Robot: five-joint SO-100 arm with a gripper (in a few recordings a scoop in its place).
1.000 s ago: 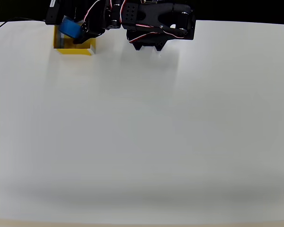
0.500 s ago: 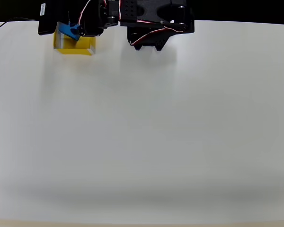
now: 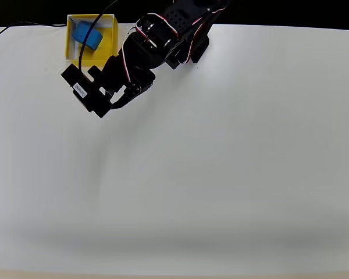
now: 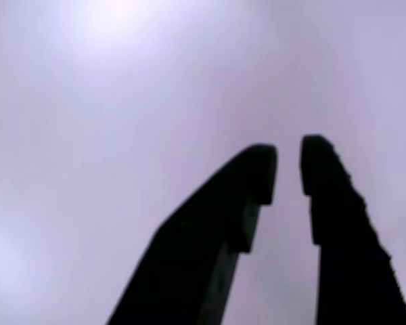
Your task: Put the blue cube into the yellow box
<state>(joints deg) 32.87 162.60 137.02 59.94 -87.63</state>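
The blue cube looks dull and smooth. The yellow box looks like smooth plastic. The surface is white, flat and not shiny.

Bright, even overhead light; wrist view blurred.

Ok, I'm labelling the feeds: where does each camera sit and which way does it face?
Overhead view: fixed above, looking straight down at the table; shows the arm, the box and the cube in it.
Wrist view: rides on the arm, facing bare blurred surface past the gripper, fingers slightly apart.
Shared: the gripper and the table.
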